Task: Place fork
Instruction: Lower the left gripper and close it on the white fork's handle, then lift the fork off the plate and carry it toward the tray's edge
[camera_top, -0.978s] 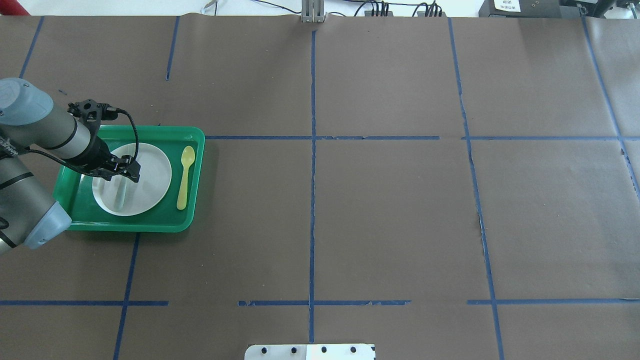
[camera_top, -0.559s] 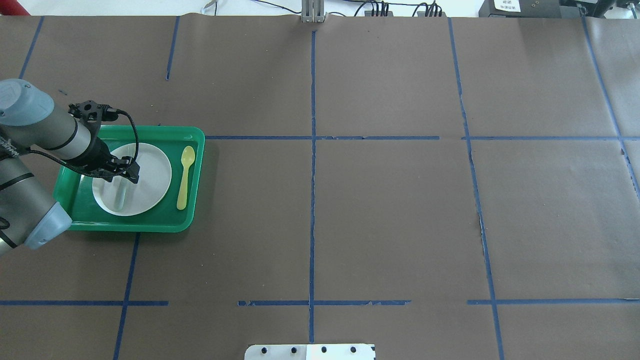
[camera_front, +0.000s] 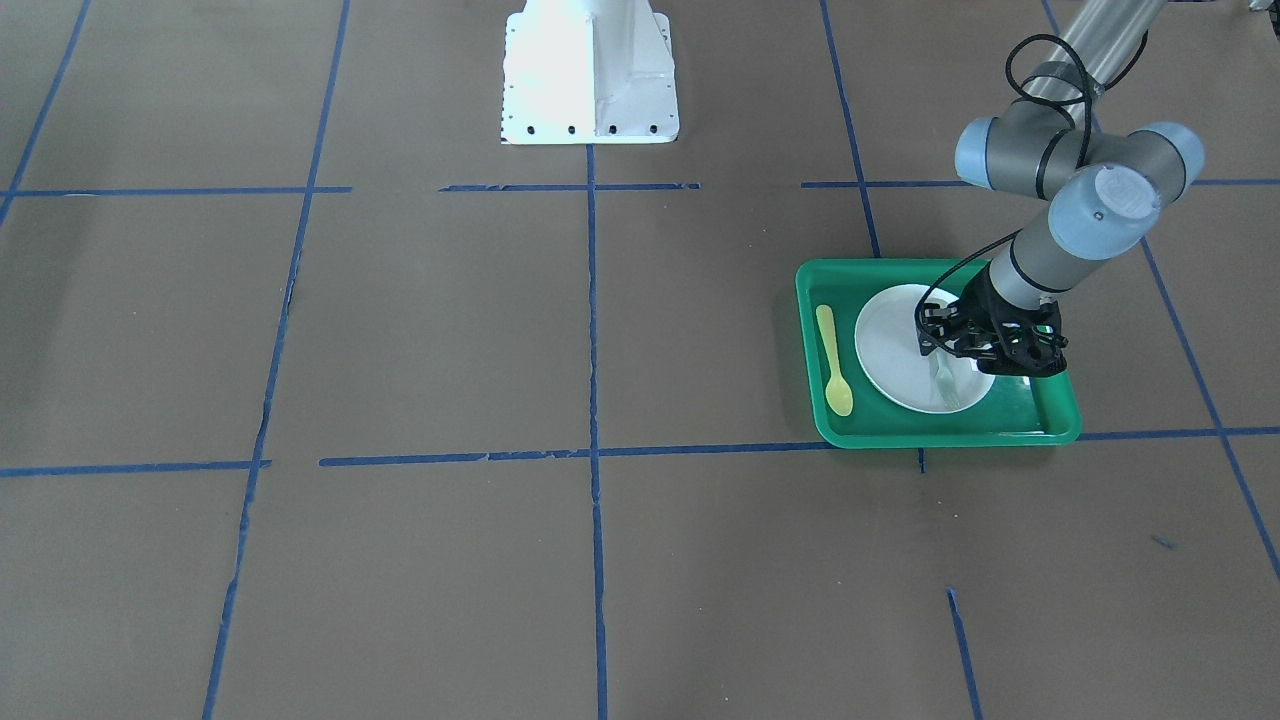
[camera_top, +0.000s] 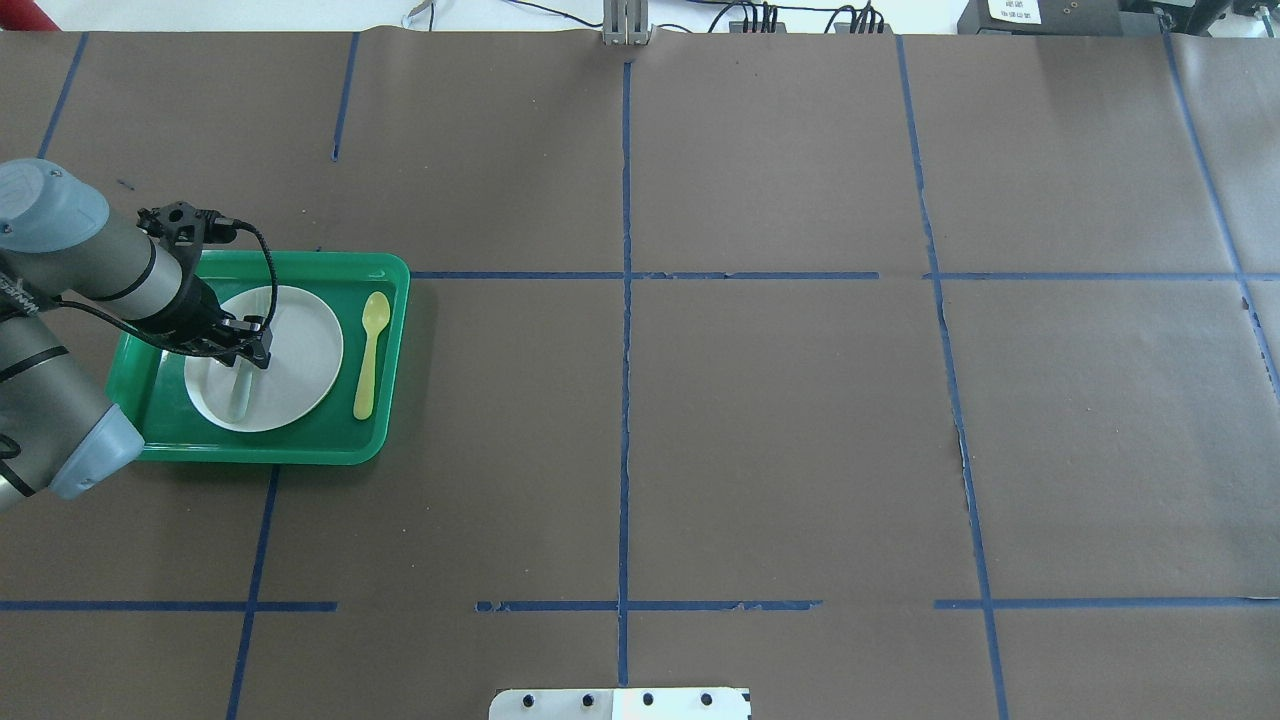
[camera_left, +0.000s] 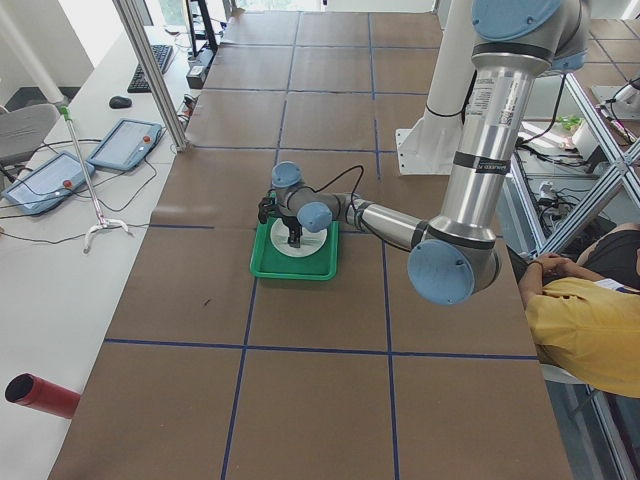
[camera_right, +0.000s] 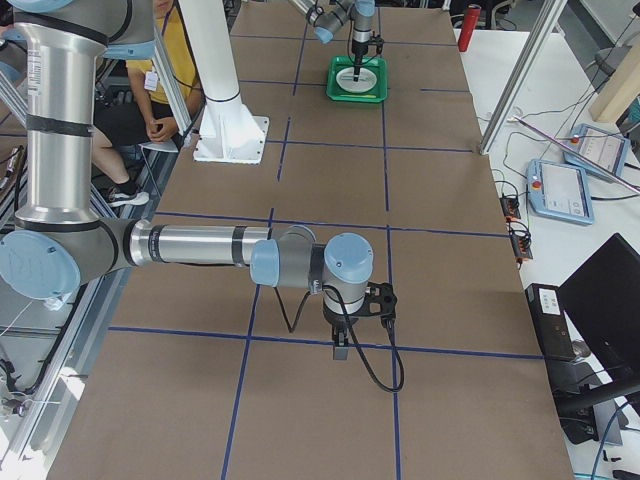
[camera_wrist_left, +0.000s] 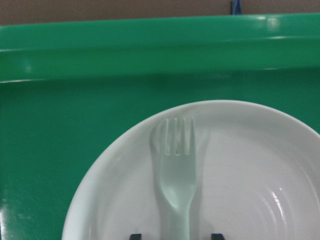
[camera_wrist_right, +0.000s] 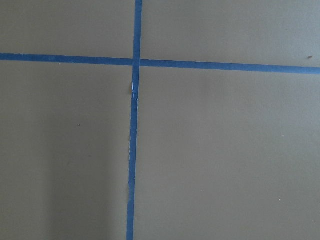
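Observation:
The pale translucent fork (camera_wrist_left: 176, 170) lies flat on the white plate (camera_wrist_left: 250, 165), tines toward the tray's rim. In the overhead view the fork (camera_top: 240, 392) lies on the left half of the plate (camera_top: 300, 350) inside the green tray (camera_top: 330, 440). My left gripper (camera_top: 250, 355) hangs low over the fork's handle end. It is open, with a fingertip (camera_wrist_left: 135, 236) on each side of the handle and not touching it. My right gripper (camera_right: 340, 350) points down at bare table far from the tray; I cannot tell whether it is open.
A yellow spoon (camera_top: 370, 340) lies in the tray to the right of the plate. The tray's raised rim (camera_front: 830, 290) surrounds the plate (camera_front: 885, 345). The robot's white base (camera_front: 590, 70) stands at the table's near middle edge. Blue tape lines cross the brown table.
My left gripper has narrowed its opening slightly over the fork's handle. The fork, plate and spoon have not moved.

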